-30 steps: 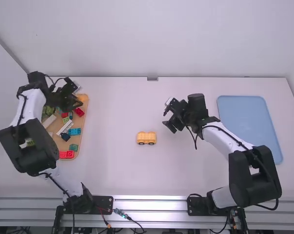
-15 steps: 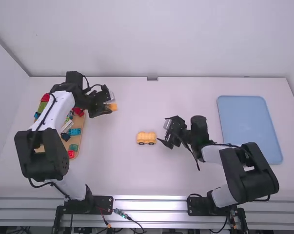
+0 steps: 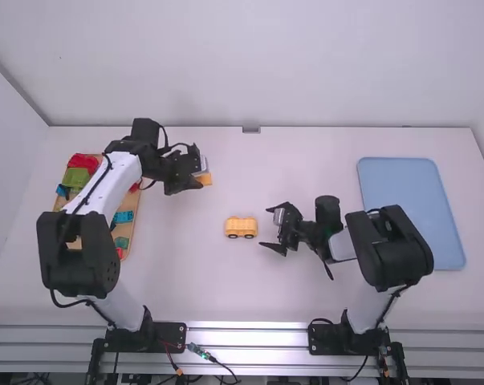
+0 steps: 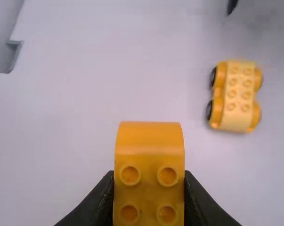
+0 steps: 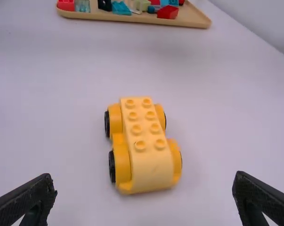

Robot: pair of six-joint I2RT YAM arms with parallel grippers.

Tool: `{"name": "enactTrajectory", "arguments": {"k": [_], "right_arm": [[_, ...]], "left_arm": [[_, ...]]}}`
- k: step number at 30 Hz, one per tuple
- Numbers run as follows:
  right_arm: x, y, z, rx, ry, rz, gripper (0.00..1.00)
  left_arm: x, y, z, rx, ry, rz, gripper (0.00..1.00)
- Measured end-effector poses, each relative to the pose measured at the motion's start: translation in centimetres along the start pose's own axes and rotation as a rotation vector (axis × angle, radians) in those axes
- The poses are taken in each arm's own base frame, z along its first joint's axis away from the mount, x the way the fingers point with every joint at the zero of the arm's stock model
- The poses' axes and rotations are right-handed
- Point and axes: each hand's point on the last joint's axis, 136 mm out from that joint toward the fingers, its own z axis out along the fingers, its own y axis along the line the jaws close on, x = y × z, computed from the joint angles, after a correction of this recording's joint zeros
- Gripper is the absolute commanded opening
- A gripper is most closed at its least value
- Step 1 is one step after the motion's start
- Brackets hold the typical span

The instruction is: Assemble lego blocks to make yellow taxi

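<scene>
left gripper (image 3: 201,180): your jaws are closed on an orange-yellow block (image 4: 150,157), one jaw against each side of it. in the left wrist view you get a smooth curved part at one end and four round studs showing on the rest.

right gripper (image 3: 266,227): jaws wide, nothing between them. they point toward the yellow car base (image 3: 242,228), which sits on the bench (image 3: 225,293) just beyond their tips, near but not touching.

the car base has black wheels and two rows of studs facing up. from your left jaws it lies to the right and closer to the arm bases, apart from the block they hold. so you have the two pieces unjoined.

wooden tray (image 3: 135,234): left of your left jaws, partly under the left arm. on it you can pick out a red piece (image 3: 83,161) and a green piece (image 3: 75,178) toward the far end, plus a blue brick (image 3: 124,216) nearer you. other small ones are too covered to sort.

blue board (image 3: 410,212): flat on the bench, well to the right of your right jaws.
</scene>
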Motion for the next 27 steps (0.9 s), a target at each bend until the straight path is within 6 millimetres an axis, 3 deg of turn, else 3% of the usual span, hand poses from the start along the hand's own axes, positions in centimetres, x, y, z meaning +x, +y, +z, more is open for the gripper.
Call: {"name": "enactTrajectory", "arguments": {"k": [6, 15, 22, 27], "right_arm": [[0.0, -0.5, 1.5, -0.072, -0.028, -0.005, 0.99], [0.9, 1.1, 3.4, -0.160, -0.026, 0.002, 0.99], [0.7, 1.0, 4.6, -0.183, -0.038, -0.053, 0.99], [2.0, 0.1, 5.7, -0.190, -0.032, -0.009, 0.99]], "left_arm": [[-1.5, -2.0, 1.1, 0.074, -0.057, -0.021, 0.02], [-2.1, -5.7, 5.3, 0.147, -0.070, -0.003, 0.02], [-0.8, -6.4, 7.0, 0.128, -0.028, -0.053, 0.02], [0.8, -8.2, 7.7, 0.160, 0.001, -0.083, 0.02]]}}
